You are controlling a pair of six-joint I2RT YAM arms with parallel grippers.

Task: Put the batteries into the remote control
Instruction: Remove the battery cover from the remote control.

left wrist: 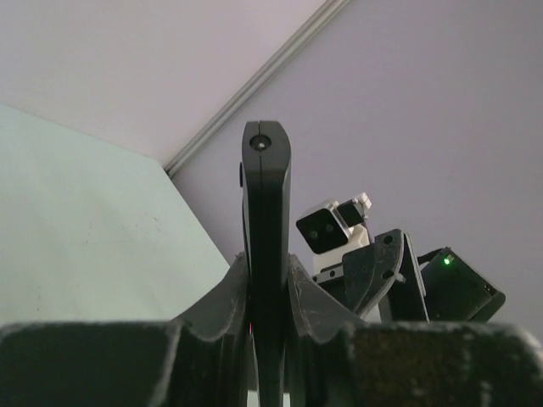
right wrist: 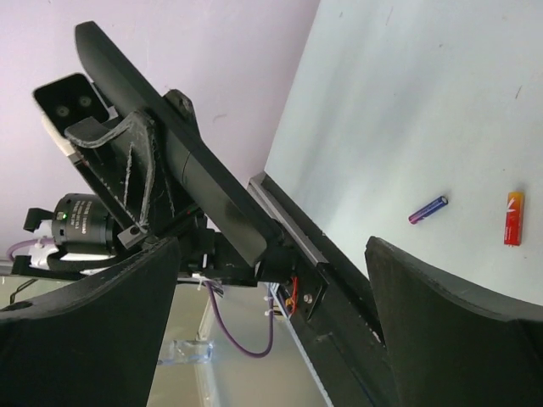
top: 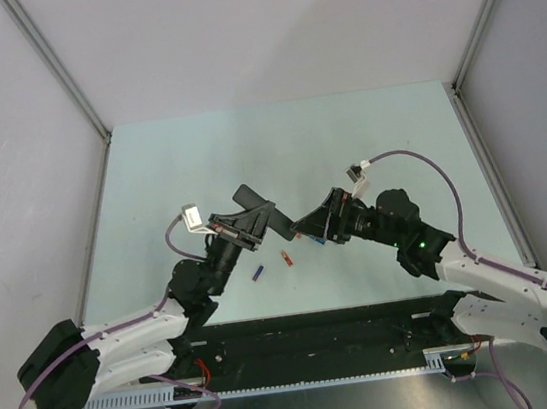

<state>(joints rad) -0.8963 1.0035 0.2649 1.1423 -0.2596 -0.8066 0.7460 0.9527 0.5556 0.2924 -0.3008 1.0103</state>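
Observation:
My left gripper [top: 244, 224] is shut on the remote control [top: 260, 208], a slim black bar held above the table. In the left wrist view the remote [left wrist: 266, 203] stands edge-on, clamped between my fingers [left wrist: 216, 301]. My right gripper [top: 314, 223] is open and empty, just right of the remote's end and facing it. In the right wrist view the remote [right wrist: 182, 161] runs diagonally ahead of the wide-open jaws. An orange-red battery [top: 286, 257] and a purple-blue battery [top: 257, 273] lie on the table below the grippers. Both also show in the right wrist view: orange-red [right wrist: 513, 218] and purple-blue [right wrist: 428, 209].
A small blue thing [top: 318, 241] lies under the right gripper. The pale green table [top: 345, 135] is walled by grey panels with metal corner posts [top: 56, 67]. A black rail [top: 312, 341] runs along the near edge between the arm bases.

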